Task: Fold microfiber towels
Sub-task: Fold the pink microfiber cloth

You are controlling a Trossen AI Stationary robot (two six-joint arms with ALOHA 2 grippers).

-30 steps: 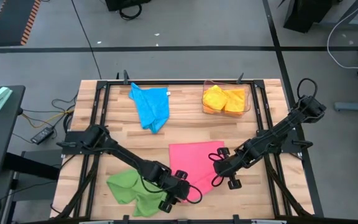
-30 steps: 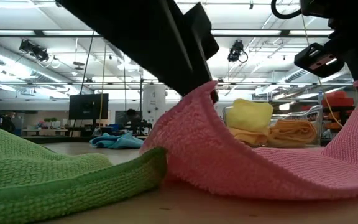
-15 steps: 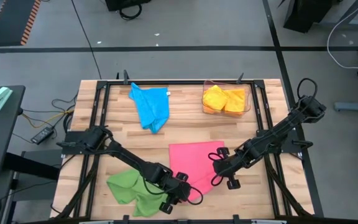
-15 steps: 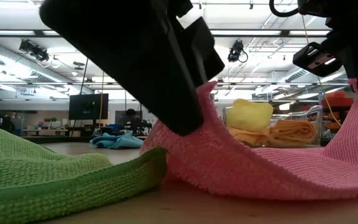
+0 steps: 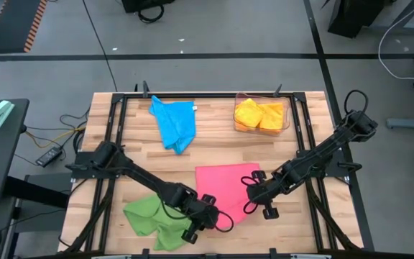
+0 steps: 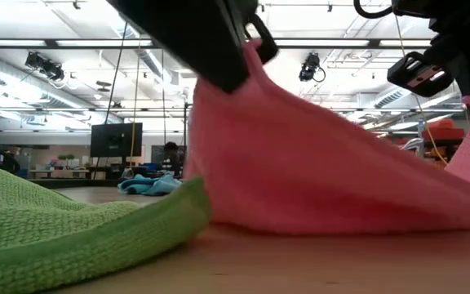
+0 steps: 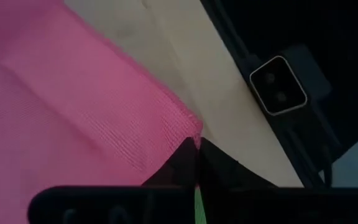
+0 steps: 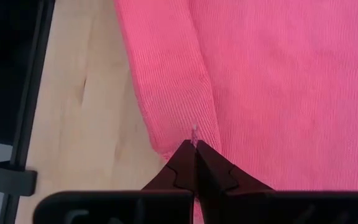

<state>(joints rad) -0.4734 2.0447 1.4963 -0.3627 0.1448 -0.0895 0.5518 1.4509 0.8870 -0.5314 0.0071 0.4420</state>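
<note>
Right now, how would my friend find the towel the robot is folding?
Look at the wooden table, near its front edge where the two dark arms meet. The pink towel lies there, pinched by the left gripper and right gripper. The green towel beside it is untouched.

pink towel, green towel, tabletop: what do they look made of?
Pink towel: soft knit microfibre-like cloth, matte; fine ribbed weave shows in the right wrist view, and it drapes from the left end effector and right end effector.
Green towel: same kind, with a nubby looped pile.
Tabletop: pale wood planks, apparently butcher-block, smooth.
</note>
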